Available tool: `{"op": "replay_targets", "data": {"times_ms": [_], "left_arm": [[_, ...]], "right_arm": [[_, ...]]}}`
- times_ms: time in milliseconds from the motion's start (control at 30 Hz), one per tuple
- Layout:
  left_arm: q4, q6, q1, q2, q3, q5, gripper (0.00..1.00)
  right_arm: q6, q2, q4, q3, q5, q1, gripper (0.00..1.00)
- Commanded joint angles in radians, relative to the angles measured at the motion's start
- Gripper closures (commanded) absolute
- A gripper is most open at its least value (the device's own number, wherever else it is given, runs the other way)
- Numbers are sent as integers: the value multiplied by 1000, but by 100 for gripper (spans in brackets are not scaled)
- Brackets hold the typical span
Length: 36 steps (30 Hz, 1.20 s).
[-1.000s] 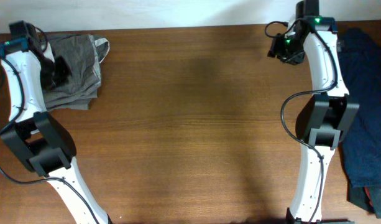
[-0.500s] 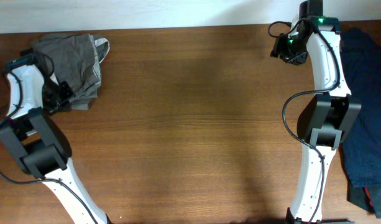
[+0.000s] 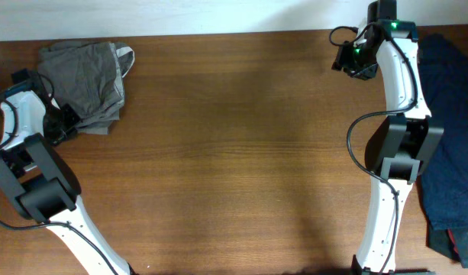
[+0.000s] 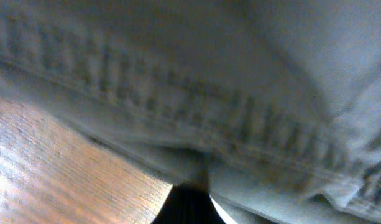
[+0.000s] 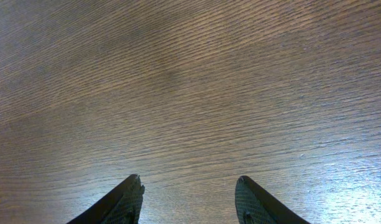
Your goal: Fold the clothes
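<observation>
I see the table [image 3: 241, 153] bare wood across its whole middle, from 11 o'clock round to 5 o'clock, so there is wide room there. The shorts [image 3: 85, 80] lie bunched at 10 o'clock, close to the far edge and near the left edge. A navy pile [image 3: 447, 130] drapes over the right edge at 3 o'clock.

My left arm reaches forward along the left edge, with the left gripper [image 3: 63, 122] at the shorts' 7 o'clock corner, low to the wood. Its jaws are closed. The wrist view is filled by a blurred stitched hem, and I cannot tell whether any cloth is pinched.

My right arm reaches straight to 1 o'clock. The right gripper [image 5: 188, 180] hangs over bare wood, its 2 fingers apart and holding nothing.
</observation>
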Motion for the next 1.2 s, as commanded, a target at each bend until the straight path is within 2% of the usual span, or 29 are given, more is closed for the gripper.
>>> {"op": "replay_targets", "data": {"times_ms": [0, 600, 767, 933, 1167], "left_arm": [[36, -18, 2, -8, -3, -8, 99], [197, -21, 20, 60, -3, -40, 99], [245, -21, 19, 60, -3, 26, 99], [182, -20, 19, 54, 49, 111, 99], [73, -13, 9, -20, 138, 110, 98]], "right_arm": [[1, -51, -3, 23, 9, 2, 47], [1, -51, -5, 23, 8, 2, 47], [1, -51, -5, 23, 8, 2, 47], [5, -53, -15, 25, -10, -1, 45], [5, -56, -17, 76, -18, -3, 39]]}}
